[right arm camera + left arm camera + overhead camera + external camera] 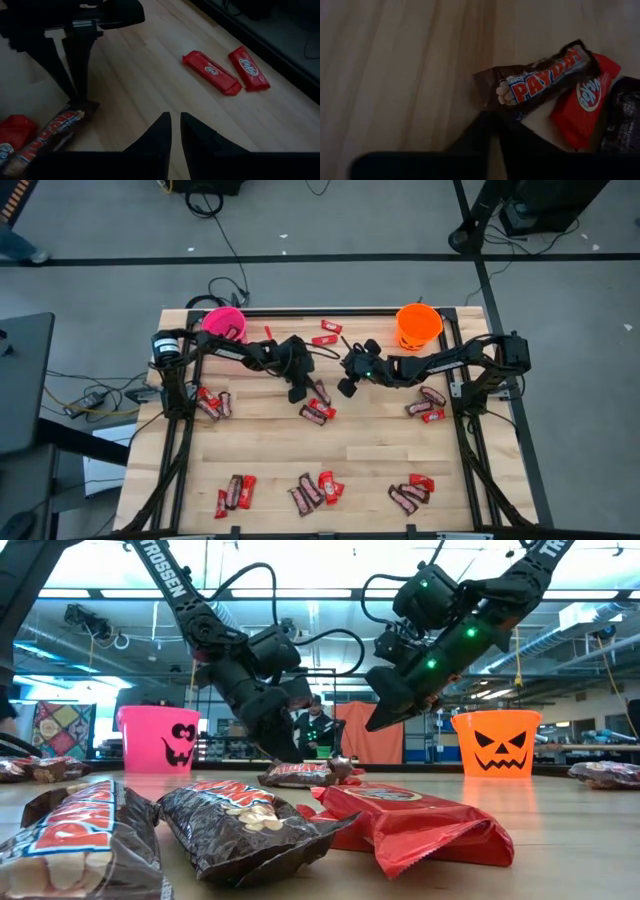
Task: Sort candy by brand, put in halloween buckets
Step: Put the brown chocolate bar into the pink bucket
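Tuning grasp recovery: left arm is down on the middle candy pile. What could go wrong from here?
1. The left jaws seem to pinch only the wrapper end of the brown PayDay bar, so it may slip on lifting.
2. The red bar lies against it and might get dragged along.
3. The right arm hovers close by, so a lift could clip it.

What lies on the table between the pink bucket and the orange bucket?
In the high view, two red candy bars lie on the bare wood between the pink bucket and the orange bucket; a small thin red strip also lies near the pink one.
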Tool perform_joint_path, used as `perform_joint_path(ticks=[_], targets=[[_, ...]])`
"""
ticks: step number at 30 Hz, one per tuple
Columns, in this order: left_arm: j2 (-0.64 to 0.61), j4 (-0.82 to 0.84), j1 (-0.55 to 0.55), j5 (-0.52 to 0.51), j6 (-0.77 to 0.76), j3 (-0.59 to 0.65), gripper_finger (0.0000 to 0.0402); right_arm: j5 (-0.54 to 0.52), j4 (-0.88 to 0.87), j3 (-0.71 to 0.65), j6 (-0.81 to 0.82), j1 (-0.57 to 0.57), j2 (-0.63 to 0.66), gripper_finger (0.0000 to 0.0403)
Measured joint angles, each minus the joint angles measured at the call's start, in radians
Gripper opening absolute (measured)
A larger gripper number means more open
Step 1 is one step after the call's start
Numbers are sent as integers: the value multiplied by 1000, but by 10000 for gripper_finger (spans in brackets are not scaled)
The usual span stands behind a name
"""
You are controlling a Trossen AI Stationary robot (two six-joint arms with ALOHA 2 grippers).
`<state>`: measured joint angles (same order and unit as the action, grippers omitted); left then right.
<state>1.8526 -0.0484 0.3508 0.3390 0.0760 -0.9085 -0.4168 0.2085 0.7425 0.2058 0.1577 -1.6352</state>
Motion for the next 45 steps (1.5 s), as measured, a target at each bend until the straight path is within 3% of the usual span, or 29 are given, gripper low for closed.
perform_joint_path(ticks=[9, 18, 24, 26, 29, 34, 40, 45], targets=[[-24, 50, 0, -57, -1, 0, 4, 0, 0, 0, 2, 0, 0, 55], [-190, 178, 1, -153, 16, 2, 2, -6, 0, 0, 3, 4, 0, 55], [-344, 363, 2, -442, 28, 2, 1, -2, 0, 0, 2, 5, 0, 55], [-393, 404, 5, -496, 23, 2, 1, -1, 0, 0, 2, 5, 0, 55], [-429, 389, 10, -466, -3, 1, 4, 0, 2, 0, 1, 5, 0, 55], [-384, 263, 16, -279, 29, 4, 32, 17, 6, 0, 1, 8, 0, 55], [-248, 164, 16, -193, 130, 6, 103, 76, -7, 0, 0, 8, 0, 55], [-149, 50, 22, -171, 100, -3, 165, 74, -8, 0, 0, 10, 0, 55]])
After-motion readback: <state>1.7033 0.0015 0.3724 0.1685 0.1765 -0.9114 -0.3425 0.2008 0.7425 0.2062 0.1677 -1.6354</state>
